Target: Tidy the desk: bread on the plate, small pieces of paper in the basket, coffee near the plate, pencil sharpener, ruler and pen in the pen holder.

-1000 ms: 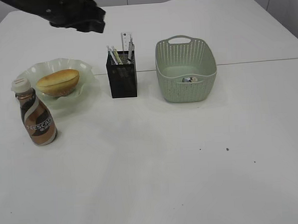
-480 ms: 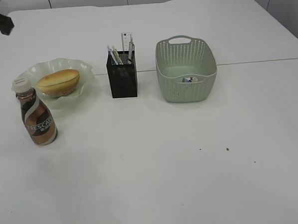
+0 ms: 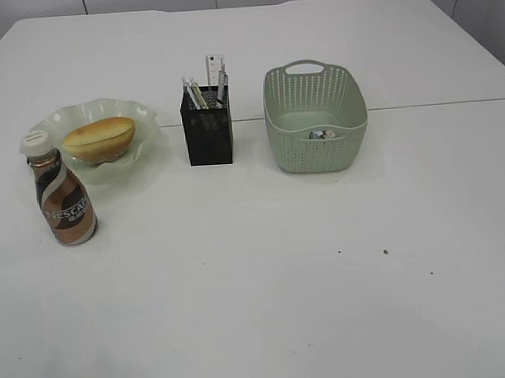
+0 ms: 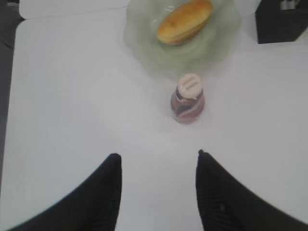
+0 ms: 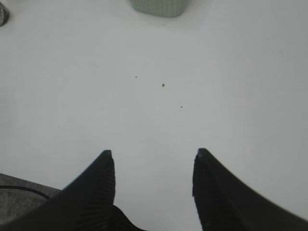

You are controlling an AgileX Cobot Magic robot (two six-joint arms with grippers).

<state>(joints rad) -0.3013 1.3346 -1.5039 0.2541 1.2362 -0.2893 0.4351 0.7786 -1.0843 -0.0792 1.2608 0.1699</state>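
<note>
bread (image 3: pixel 99 138) sitting on plate (image 3: pixel 143 118), coffee (image 3: pixel 63 199) standing beside; left gripper (image 4: pixel 159 192) and right gripper (image 5: pixel 153 192) hanging spread, empty. judging desk tidy: parking arms clear, touching nothing.

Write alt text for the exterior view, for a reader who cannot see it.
A white desk holds a tidy row: bread on a ruffled pale-green plate with a Nescafe coffee bottle standing just in front, a black mesh pen holder with a ruler and pens upright in it, and a sage-green basket with something small inside. No arm shows.
</note>
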